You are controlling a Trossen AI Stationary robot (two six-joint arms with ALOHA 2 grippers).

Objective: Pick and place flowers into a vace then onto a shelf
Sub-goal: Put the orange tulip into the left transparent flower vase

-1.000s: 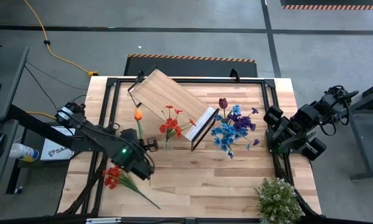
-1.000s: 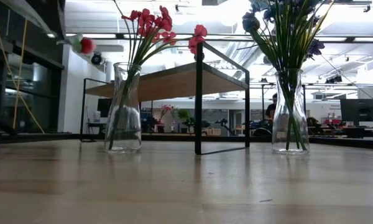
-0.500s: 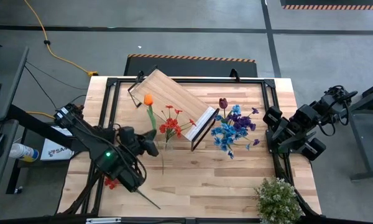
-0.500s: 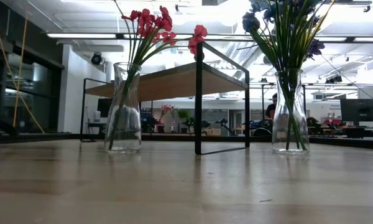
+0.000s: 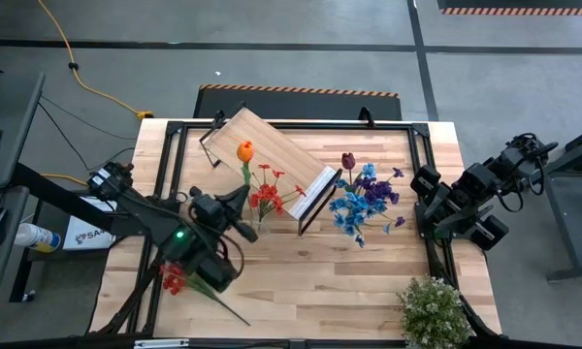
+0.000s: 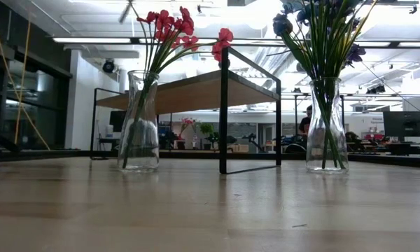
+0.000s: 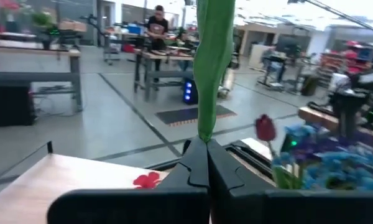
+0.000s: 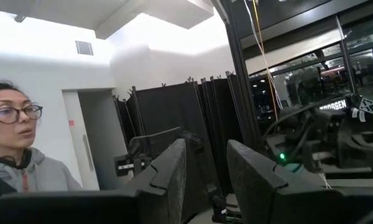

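Note:
My left gripper [image 5: 239, 201] is shut on the green stem of the orange tulip [image 5: 244, 151] and stands just left of the glass vase of red flowers [image 5: 265, 199], which also shows in the low view [image 6: 140, 126]. A second vase [image 6: 327, 126] holds blue and purple blooms [image 5: 366, 202] and a dark red tulip [image 5: 348, 161]. The light-wood shelf [image 5: 272, 155] stands at the far middle between the vases. A red spray [image 5: 177, 279] lies on the table at the near left. My right gripper [image 8: 206, 174] is open and empty at the table's right edge. My left gripper pinches the tulip's stem [image 7: 204, 132] between its two fingertips, well below the bloom. The fingers lie level and come from the table's left, across the stem. The stem stands about upright above the fingers, bloom on top, lifted clear of the table.
A bushy pale green-white plant [image 5: 433, 310] stands at the near right corner. A black frame [image 5: 175, 145] runs round the table's sides. Bare tabletop [image 5: 330, 271] lies at the near middle. A person [image 8: 18, 155] shows in the right wrist view, beyond the table.
My left gripper has carried the tulip toward the table's far and right edges, up to the vase of red flowers, and has turned toward the right. The tulip's bloom has gone the same way and stands higher. The right arm has kept still.

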